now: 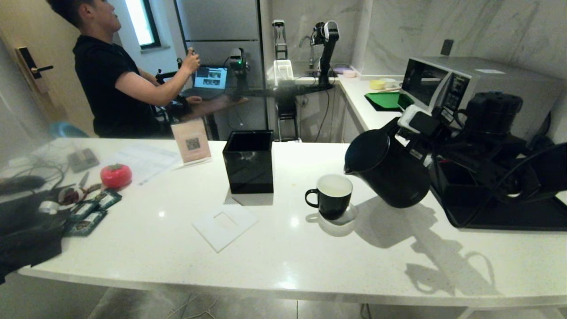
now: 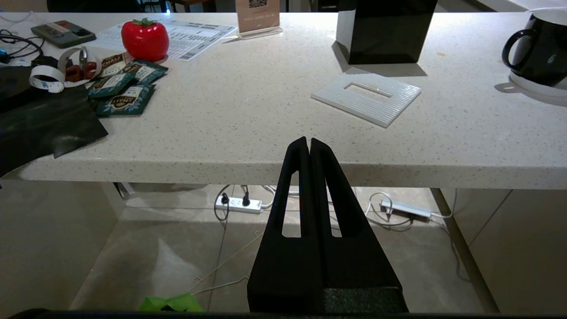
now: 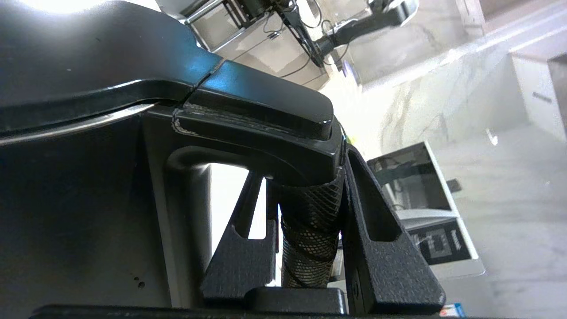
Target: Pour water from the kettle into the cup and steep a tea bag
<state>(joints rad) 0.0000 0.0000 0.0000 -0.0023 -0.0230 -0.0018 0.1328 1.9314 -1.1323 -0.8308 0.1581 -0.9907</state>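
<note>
Evenly bright indoors, lit from above and behind. Hard dark shadows thrown toward the viewer from the kettle (image 1: pixel 387 168) and cup (image 1: pixel 331 195) across the white surface (image 1: pixel 274 248). Small glare spots left of the cup. Blown-out window (image 1: pixel 138 22) far behind. Bowed, stretched edges in the head view. Bright blurred background beyond the kettle handle (image 3: pixel 310 230) in the right wrist view.

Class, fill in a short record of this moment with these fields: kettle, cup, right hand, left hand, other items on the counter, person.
kettle: black kettle, lifted and tilted, spout toward the cup
cup: black, white inside, standing on the counter below and left of the spout
right hand: right hand shut on the kettle's handle
left hand: left hand shut, empty, below the counter edge
other items: black box, white plate, sachets, red tomato-shaped thing
person: person standing behind the counter, at a laptop
</note>
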